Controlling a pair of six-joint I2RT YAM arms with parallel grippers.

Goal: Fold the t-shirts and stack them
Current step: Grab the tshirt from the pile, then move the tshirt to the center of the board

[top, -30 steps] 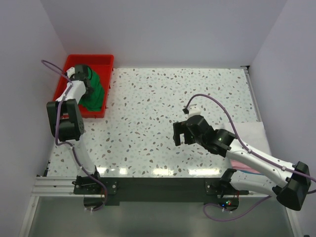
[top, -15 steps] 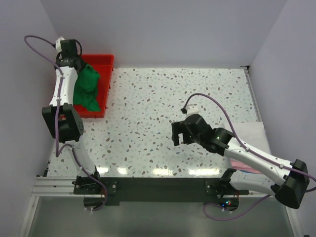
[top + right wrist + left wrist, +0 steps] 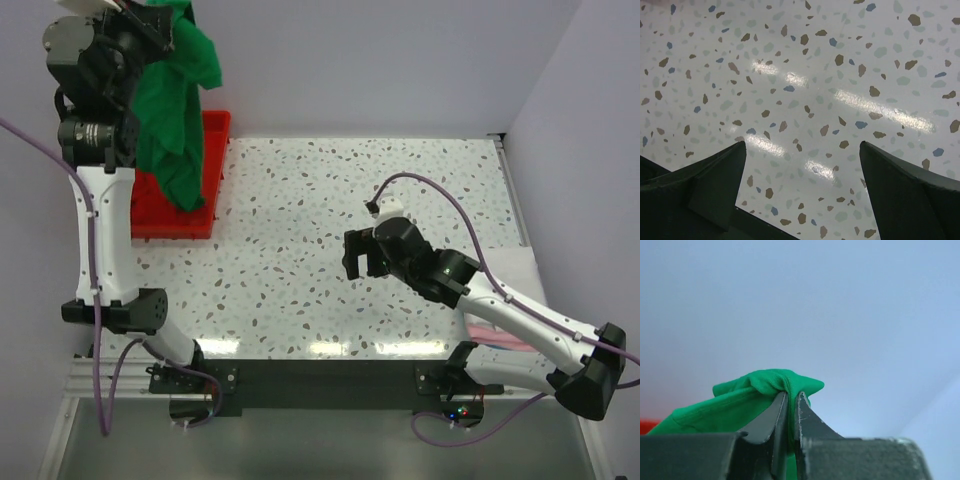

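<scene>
White walls close off the back and both sides of a speckled terrazzo table, and the left arm is raised high against the back-left corner. Its left gripper is clenched on a bunched fold of the green t-shirt; the wrist view shows cloth squeezed between the two nearly touching fingers. The shirt hangs in a loose drape from that pinch, its lowest end down over the red tray at the table's back-left. Holding it this high probably lets the cloth fall free of the tray and untangle before it is laid out flat for folding.

Well apart, the right gripper hovers over the middle of the table with its jaws spread wide and nothing between them. It looks placed to catch a hanging edge once the shirt comes across.

Ceiling light glints off the bare tabletop under it. At the right edge a white cloth lies partly beneath the right arm, with pink cloth showing nearer the base
</scene>
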